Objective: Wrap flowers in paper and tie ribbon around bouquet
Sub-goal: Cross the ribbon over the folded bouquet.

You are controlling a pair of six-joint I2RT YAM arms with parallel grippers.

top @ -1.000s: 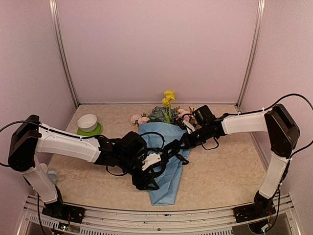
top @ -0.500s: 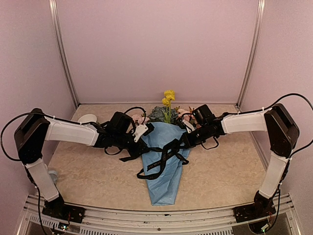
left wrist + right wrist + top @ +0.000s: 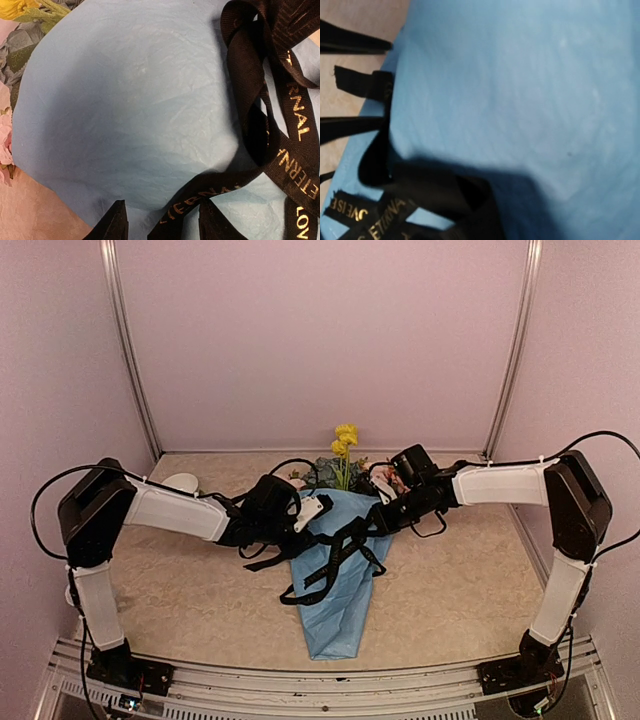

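Note:
The bouquet lies in the middle of the table, its light-blue paper rolled into a cone that points toward me. The flowers stick out of the far end, yellow, pink and blue-green. The black lettered ribbon loops loosely across the cone. My left gripper hovers at the cone's upper left edge. In the left wrist view it is open over the paper, with one ribbon strand running between its tips. My right gripper is at the cone's right edge, opening at the bunched ribbon.
A white bowl on a green saucer sits at the back left, mostly hidden behind my left arm. Pink walls and metal posts close in the table on three sides. A loose black cable loop hangs under my right arm.
My left arm swung from the cone's lower middle up to its upper left edge, then edged right. Its jaws narrowed, then widened again. My right gripper drew slightly toward the back.

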